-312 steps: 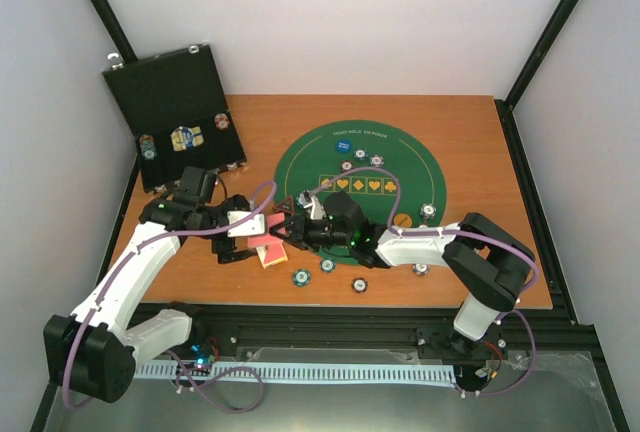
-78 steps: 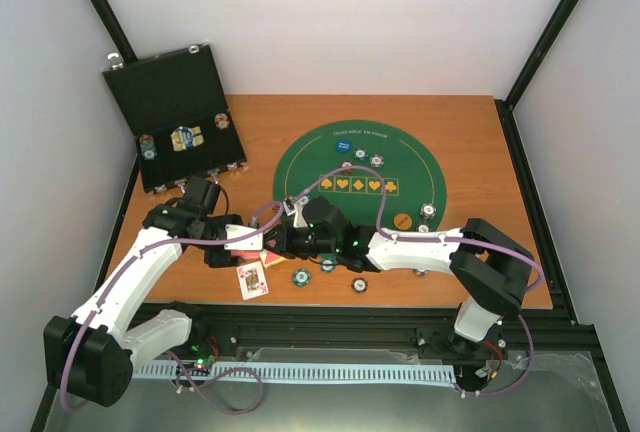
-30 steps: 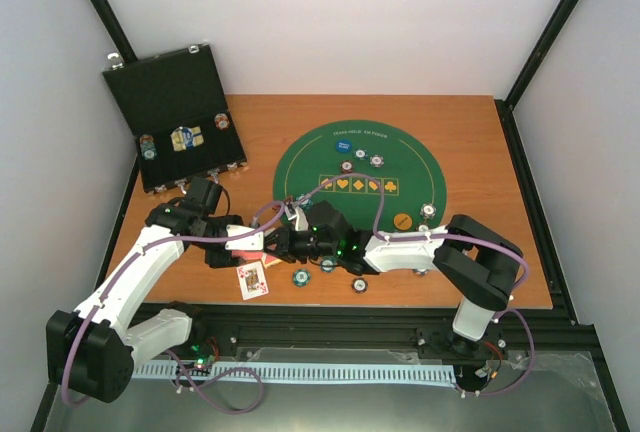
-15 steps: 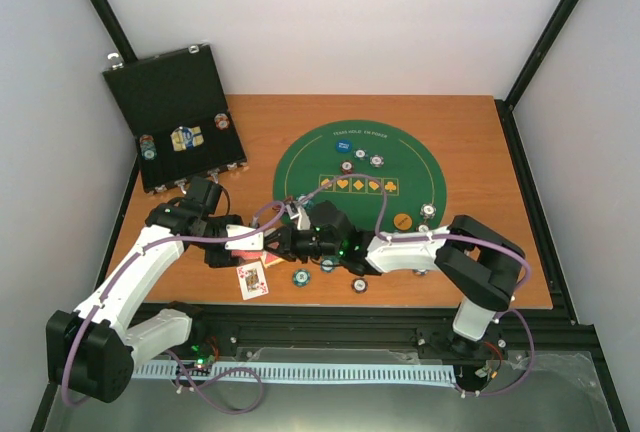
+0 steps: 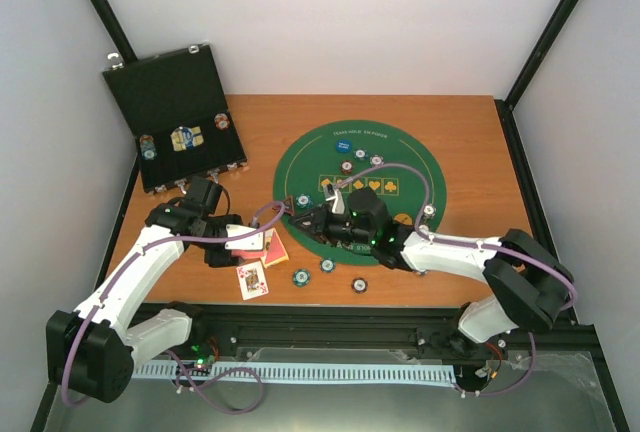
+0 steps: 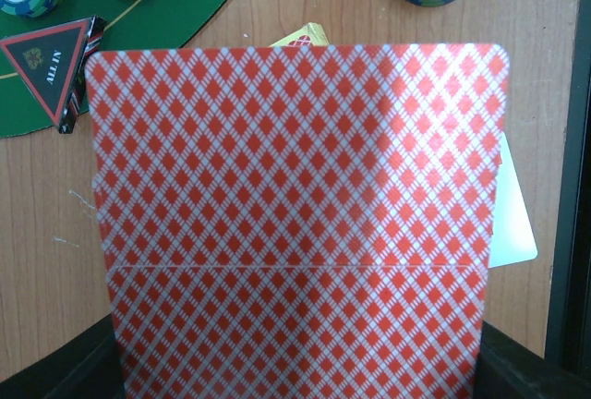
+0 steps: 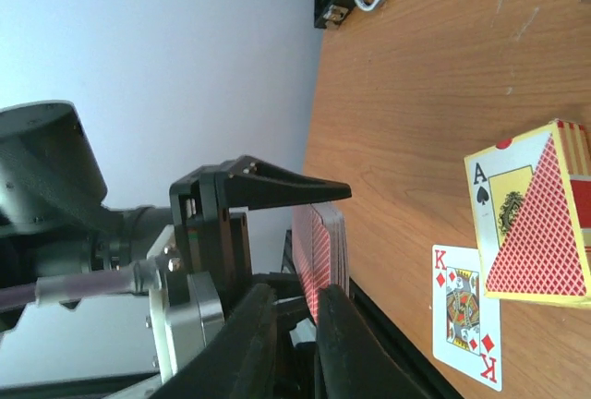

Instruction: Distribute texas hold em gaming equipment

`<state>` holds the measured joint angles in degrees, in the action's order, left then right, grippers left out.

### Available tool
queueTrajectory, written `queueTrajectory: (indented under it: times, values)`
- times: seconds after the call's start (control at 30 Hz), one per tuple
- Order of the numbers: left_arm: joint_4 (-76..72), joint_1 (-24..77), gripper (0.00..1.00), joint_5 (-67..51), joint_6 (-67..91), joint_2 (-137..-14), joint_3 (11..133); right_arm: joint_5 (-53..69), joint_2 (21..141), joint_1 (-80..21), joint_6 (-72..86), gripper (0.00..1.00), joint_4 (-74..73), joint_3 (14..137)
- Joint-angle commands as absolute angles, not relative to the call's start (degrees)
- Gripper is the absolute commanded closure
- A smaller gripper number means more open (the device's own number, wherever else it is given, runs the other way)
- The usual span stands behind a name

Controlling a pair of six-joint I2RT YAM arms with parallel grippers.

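My left gripper (image 5: 250, 242) is shut on a deck of red-backed playing cards (image 6: 295, 214), which fills the left wrist view. The same deck (image 7: 319, 256) stands edge-on ahead of my right gripper (image 7: 300, 293). The right gripper's jaws are slightly open, and nothing shows between them. In the top view the right gripper (image 5: 308, 220) sits over the left edge of the green mat (image 5: 400, 177). A king of diamonds (image 5: 252, 279) lies face up on the wood beside the card box (image 7: 531, 223). Teal chips (image 5: 300, 277) lie near the front edge.
An open black case (image 5: 175, 122) holding chips stands at the back left. A blue button (image 5: 343, 145), an orange button (image 5: 402, 220) and more chips (image 5: 377, 160) lie on the mat. A dark triangular "ALL IN" marker (image 6: 55, 66) rests at the mat's edge.
My right arm has drawn back to the right, away from the deck, and its jaws have parted a little. The left arm has come down a little.
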<state>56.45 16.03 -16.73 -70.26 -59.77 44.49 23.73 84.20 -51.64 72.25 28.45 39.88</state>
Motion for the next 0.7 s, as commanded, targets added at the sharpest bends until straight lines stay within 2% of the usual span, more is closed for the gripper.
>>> queueTrajectory:
  times: [0.0,0.07,0.17,0.4,0.67]
  values:
    - [55.33,16.40,0.50,-17.37,-69.79,-59.49,45.55,24.57,84.29,-51.20,68.78,0.82,23.65,41.67]
    - [55.37,16.35,0.50,-17.47,-69.79,-59.42,45.61,25.71,86.47,-52.79,67.95,0.68,23.79,43.35]
    - [55.43,16.35,0.50,-17.53,-69.65,-59.35,45.79,26.27,90.36,-55.23,68.17,0.63,25.81,45.24]
    - [55.80,16.35,0.50,-18.15,-69.26,-59.15,46.25,26.41,96.40,-58.78,69.98,0.62,30.19,47.91]
    - [55.99,16.35,0.50,-17.97,-69.39,-58.91,45.92,26.56,99.93,-60.63,71.16,0.67,32.65,49.72]
